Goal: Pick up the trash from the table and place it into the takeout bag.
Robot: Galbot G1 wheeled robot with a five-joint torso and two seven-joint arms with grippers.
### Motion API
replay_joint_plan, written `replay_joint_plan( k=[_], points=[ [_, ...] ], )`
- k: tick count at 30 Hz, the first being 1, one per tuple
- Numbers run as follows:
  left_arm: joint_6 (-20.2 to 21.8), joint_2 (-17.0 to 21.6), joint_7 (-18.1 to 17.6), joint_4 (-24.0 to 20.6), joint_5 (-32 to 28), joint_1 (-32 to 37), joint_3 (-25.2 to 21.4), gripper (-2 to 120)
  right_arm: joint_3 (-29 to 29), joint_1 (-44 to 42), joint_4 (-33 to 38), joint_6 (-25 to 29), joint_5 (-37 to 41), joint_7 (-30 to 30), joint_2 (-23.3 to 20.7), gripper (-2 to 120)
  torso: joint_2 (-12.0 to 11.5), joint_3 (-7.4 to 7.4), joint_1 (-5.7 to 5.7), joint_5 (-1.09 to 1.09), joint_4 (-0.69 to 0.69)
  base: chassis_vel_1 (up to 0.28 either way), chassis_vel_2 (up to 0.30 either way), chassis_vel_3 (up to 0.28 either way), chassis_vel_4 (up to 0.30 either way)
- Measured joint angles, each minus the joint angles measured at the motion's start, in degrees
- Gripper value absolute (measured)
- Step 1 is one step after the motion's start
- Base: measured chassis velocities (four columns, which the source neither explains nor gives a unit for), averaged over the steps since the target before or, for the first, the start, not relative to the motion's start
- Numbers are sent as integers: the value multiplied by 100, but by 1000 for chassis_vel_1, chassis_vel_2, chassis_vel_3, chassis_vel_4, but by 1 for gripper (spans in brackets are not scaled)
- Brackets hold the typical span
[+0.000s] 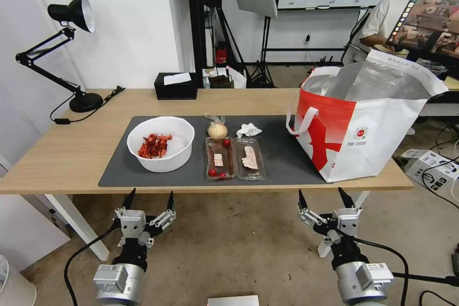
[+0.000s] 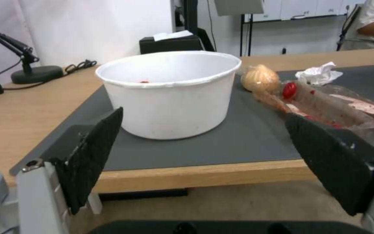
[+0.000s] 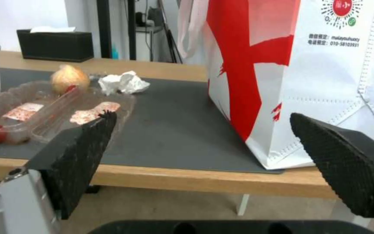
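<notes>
The long light-wood bench [image 1: 71, 153] carries a large dark grey mat [image 1: 282, 153], and every piece of trash lies on that mat, none yet bagged. At the mat's right end stands the big white-and-red takeout bag with silver foil lining [image 1: 373, 119], upright, mouth gaping, so there is room to drop things in from above. Toward the left sits the white round bowl of red scraps [image 1: 161, 143]. Between bowl and bag lie two clear plastic trays with brown residue and cherry tomatoes [image 1: 234, 158], side by side and touching. Just behind them are the knotted clear bag around a tan ball [image 1: 217, 129] and the crumpled white tissue [image 1: 248, 129].

Both arms wait below the bench's near edge. The left gripper [image 1: 148, 199] faces the bowl, jaws apart and empty; the right gripper [image 1: 325, 197] is in front of the gap between trays and bag, jaws likewise apart and empty.

The first pick is likely the step in hand. The bowl suits a rim pinch and should travel level, or the scraps may spill. The trays look flimsy; a firm squeeze could buckle them and roll the tomatoes off.
</notes>
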Motion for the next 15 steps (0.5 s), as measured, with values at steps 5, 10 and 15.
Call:
replay_joint_plan(
  k=[5, 10, 15],
  points=[
    [0, 0, 0, 0, 0, 0, 0, 100, 0, 0, 0, 0, 0, 0, 0, 100, 0, 0, 0, 0, 0, 0, 0, 0, 0],
    [0, 0, 0, 0, 0, 0, 0, 100, 0, 0, 0, 0, 0, 0, 0, 100, 0, 0, 0, 0, 0, 0, 0, 0, 0],
    [0, 0, 0, 0, 0, 0, 0, 100, 0, 0, 0, 0, 0, 0, 0, 100, 0, 0, 0, 0, 0, 0, 0, 0, 0]
  ],
)
